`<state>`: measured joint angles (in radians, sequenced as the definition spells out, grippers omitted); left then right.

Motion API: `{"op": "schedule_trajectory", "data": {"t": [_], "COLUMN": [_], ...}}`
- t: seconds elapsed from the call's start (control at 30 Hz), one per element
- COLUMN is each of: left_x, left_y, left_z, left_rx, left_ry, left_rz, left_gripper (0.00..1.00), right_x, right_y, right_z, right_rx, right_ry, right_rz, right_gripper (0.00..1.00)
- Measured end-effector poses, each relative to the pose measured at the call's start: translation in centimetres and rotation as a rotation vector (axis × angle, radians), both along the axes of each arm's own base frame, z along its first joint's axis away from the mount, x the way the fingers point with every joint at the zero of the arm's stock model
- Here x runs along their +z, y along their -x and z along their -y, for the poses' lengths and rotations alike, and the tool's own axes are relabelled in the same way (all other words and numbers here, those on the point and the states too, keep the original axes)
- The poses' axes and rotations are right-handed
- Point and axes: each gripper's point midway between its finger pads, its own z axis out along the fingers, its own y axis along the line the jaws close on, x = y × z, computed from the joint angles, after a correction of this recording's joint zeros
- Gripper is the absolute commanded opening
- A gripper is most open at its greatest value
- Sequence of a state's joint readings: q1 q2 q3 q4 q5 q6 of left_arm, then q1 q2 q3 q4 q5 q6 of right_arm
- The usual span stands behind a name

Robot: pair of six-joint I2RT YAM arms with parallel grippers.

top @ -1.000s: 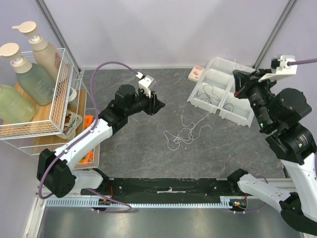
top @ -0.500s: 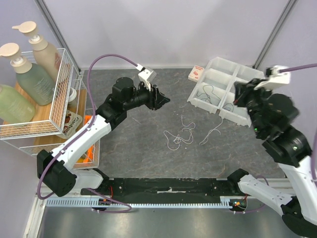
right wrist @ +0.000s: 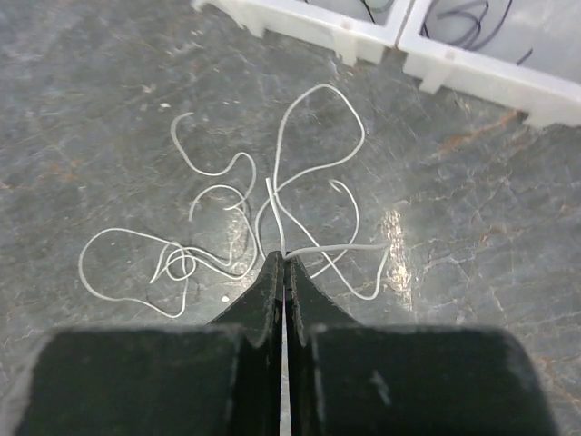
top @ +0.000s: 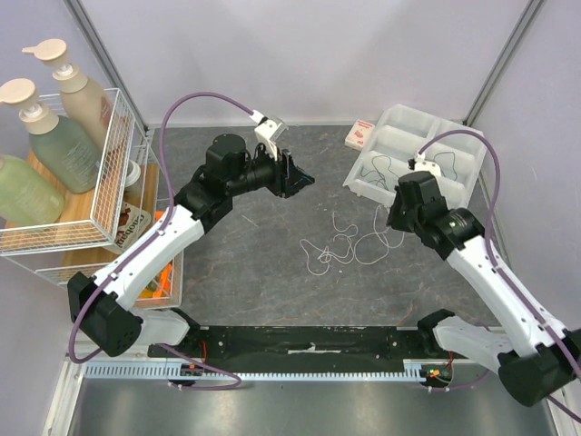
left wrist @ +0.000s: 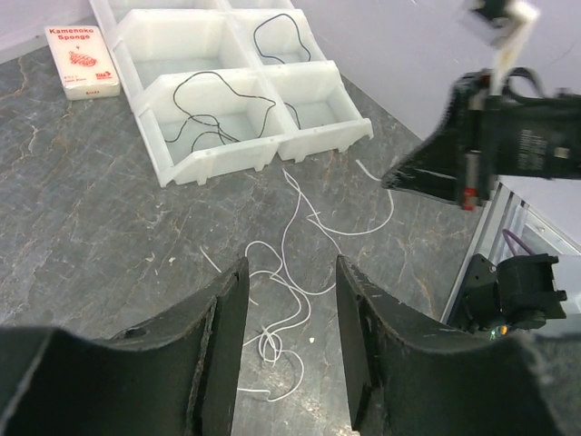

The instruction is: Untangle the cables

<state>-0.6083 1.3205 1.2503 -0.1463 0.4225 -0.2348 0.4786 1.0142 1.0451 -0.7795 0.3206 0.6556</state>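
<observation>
A loose tangle of thin white cables (top: 338,247) lies on the dark table between the arms. My right gripper (top: 393,222) hangs low at the tangle's right edge. In the right wrist view the right gripper (right wrist: 283,260) is shut on a white cable (right wrist: 331,247) that leaves its tips and runs to the other white cables (right wrist: 218,227). My left gripper (top: 302,179) hovers above and to the left of the tangle. Its jaws stand open and empty over the white cables (left wrist: 289,292). Black cables (left wrist: 216,107) lie in the white tray (left wrist: 272,153).
The white compartment tray (top: 413,200) stands at the back right, with black cables in more than one compartment. A sponge box (top: 360,134) lies beside it. A wire shelf (top: 109,195) with pump bottles (top: 54,136) fills the left side.
My right arm has swung down from high at the right to the tangle's edge, carrying a white cable. The left gripper has opened wider and moved slightly right.
</observation>
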Motion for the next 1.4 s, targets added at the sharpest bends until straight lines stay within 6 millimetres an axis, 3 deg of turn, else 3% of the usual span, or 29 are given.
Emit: {"op": "schedule_trajectory", "data": {"t": [0.17,0.37,0.43,0.53,0.73,0.77,0.9,1.17,1.4], "left_x": [0.4,0.4,0.5,0.6,1.7,1.9,2.1,2.8,3.3], "left_y": [0.4,0.9,1.1,1.4,2.0,2.1,2.5,3.2,3.7], "left_z": [0.2,0.3,0.4,0.3,-0.2,-0.3,-0.6,-1.1,-1.5], "left_rx": [-0.011,-0.020,-0.029,-0.032,-0.031,-0.031,-0.031,-0.032,-0.035], "left_ry": [0.008,0.014,0.016,0.015,0.029,0.032,0.024,0.022,0.018], "left_rz": [-0.010,-0.031,-0.033,-0.036,-0.013,-0.009,-0.014,-0.012,0.002], "left_gripper": [0.50,0.50,0.50,0.50,0.50,0.50,0.51,0.51,0.52], "right_x": [-5.2,-11.1,-12.0,-13.1,-13.2,-13.2,-13.2,-12.6,-14.7], "right_y": [-1.7,-1.9,-1.9,-1.7,-1.4,-1.3,-0.9,-1.0,-0.5], "right_z": [1.3,-0.3,-0.6,-0.8,-1.3,-1.3,-1.0,-1.1,-1.4], "right_rx": [-0.053,0.031,0.055,0.078,0.077,0.071,0.001,-0.225,-0.458], "right_ry": [-0.015,-0.013,-0.013,-0.003,-0.035,-0.045,-0.104,-0.277,-0.399], "right_rz": [-0.196,-0.415,-0.445,-0.486,-0.505,-0.510,-0.518,-0.518,-0.589], "right_gripper": [0.00,0.03,0.10,0.29,0.60,0.71,0.95,0.98,0.94]}}
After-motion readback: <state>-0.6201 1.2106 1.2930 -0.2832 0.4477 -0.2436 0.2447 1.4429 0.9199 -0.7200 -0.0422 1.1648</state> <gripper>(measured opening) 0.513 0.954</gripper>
